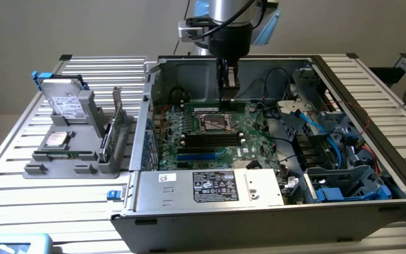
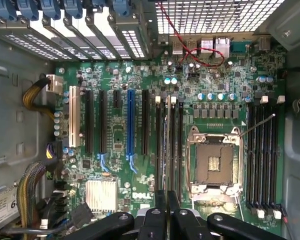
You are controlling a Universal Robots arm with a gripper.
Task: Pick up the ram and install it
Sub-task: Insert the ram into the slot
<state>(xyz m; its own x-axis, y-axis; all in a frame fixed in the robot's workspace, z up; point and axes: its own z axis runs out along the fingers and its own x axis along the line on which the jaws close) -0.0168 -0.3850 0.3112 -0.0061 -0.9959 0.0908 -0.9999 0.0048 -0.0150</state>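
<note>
Gripper (image 1: 226, 97) was down inside the case (image 1: 188, 211), jaws nearly shut, pinching the ram (image 1: 204, 104) by its top edge. Ram stood on edge, lined up with the slots (image 2: 179, 150) just beside the CPU socket (image 1: 213, 123), on its near side. Couldn't tell if it was seated.

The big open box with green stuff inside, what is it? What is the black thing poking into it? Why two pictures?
It is a computer case, open on a metal table. The green board inside is its motherboard. The black thing is a robot arm; its gripper is shut on the ram, a thin green memory stick. One picture comes from a camera standing outside, the other from a camera on the arm's wrist, looking down into the case. A grey holder with other parts sits beside the case.
</note>
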